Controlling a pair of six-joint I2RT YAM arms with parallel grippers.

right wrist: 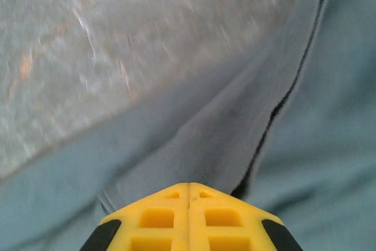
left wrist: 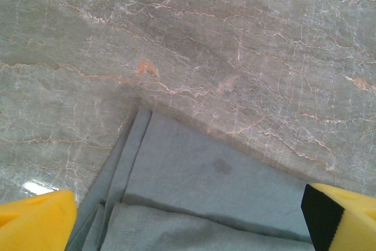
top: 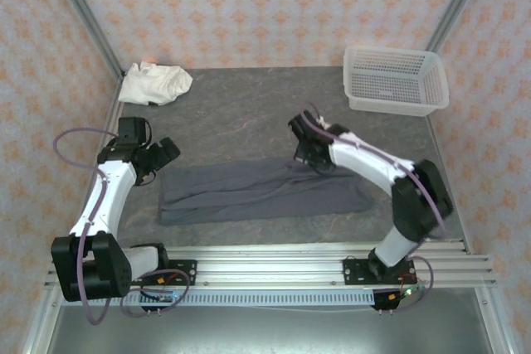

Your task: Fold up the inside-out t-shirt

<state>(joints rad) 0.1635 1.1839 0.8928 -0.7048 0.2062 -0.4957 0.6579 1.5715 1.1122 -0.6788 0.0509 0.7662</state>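
Note:
The dark slate-grey t-shirt (top: 249, 192) lies as a long flat strip across the table front, folded lengthwise. My left gripper (top: 166, 155) hovers open above the strip's left end. In the left wrist view its yellow fingers (left wrist: 41, 221) frame the layered corner of the t-shirt (left wrist: 200, 186) with nothing between them. My right gripper (top: 303, 155) is raised at the strip's far edge, right of centre. In the right wrist view the right gripper (right wrist: 189, 186) has its jaws pressed together on a raised ridge of the t-shirt (right wrist: 205, 133).
A crumpled cream-white garment (top: 153, 83) lies at the back left corner. A white plastic basket (top: 397, 80) stands at the back right. The marbled grey tabletop (top: 249, 113) stretches behind the shirt. The metal rail (top: 274, 267) runs along the near edge.

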